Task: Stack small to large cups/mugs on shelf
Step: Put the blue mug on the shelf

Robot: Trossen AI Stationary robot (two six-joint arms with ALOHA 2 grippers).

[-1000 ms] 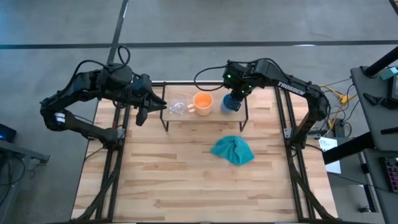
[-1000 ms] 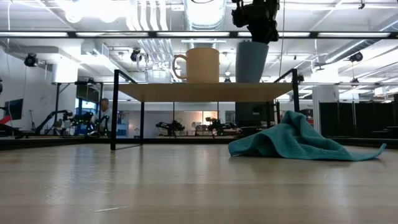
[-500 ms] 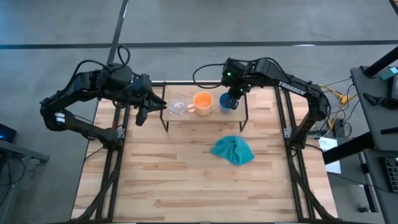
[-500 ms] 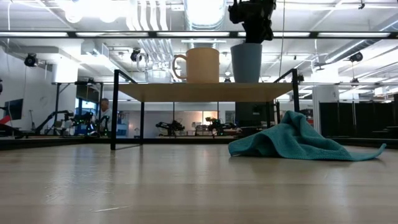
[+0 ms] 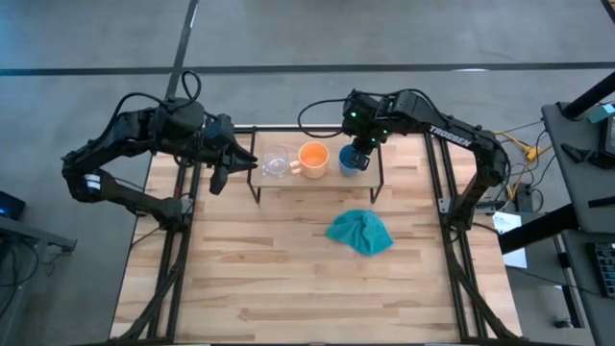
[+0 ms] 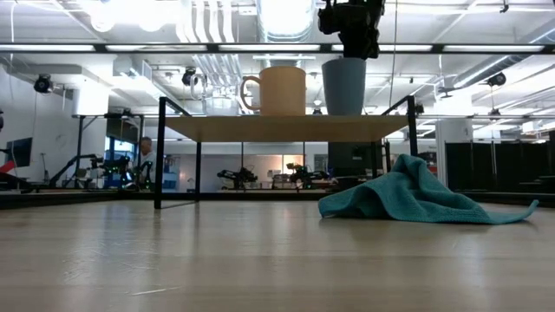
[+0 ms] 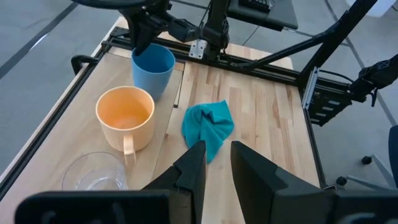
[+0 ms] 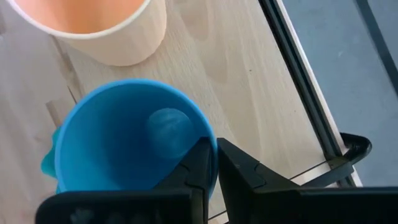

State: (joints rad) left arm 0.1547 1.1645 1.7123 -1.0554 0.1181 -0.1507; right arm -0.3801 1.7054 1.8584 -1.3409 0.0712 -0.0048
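Three vessels stand in a row on the light-wood shelf (image 5: 327, 179) (image 6: 277, 128): the clear glass cup (image 5: 276, 164) (image 7: 93, 177), the orange mug (image 5: 313, 157) (image 6: 282, 90) (image 7: 125, 116) and the blue cup (image 5: 353, 160) (image 6: 344, 87) (image 8: 124, 137). Each rests upright on its base. My right gripper (image 5: 363, 144) (image 8: 215, 168) is above the blue cup, shut on its rim. My left gripper (image 5: 231, 165) (image 7: 215, 171) hovers open at the shelf's left end beside the glass cup, touching nothing. My right gripper holds the blue cup by its rim (image 8: 210, 144), on the side away from the orange mug. The rim is pinched with one finger (image 8: 200, 171) inside the cup and one (image 8: 239, 171) outside. The fingers come from above, pointing down. The cup stands upright with its base on the shelf.
A crumpled teal cloth (image 5: 360, 233) (image 6: 416, 195) (image 7: 208, 127) lies on the wooden tabletop (image 5: 269, 279) in front of the shelf. The shelf's black legs (image 6: 159, 156) stand on the table. Black frame rails (image 8: 305, 81) run along the table's edge.
My right gripper has shifted a little toward the orange mug, carrying the blue cup. The cup was tilted a second ago and now stands upright on the shelf, closer to the mug. My right gripper's fingers stay on the rim.
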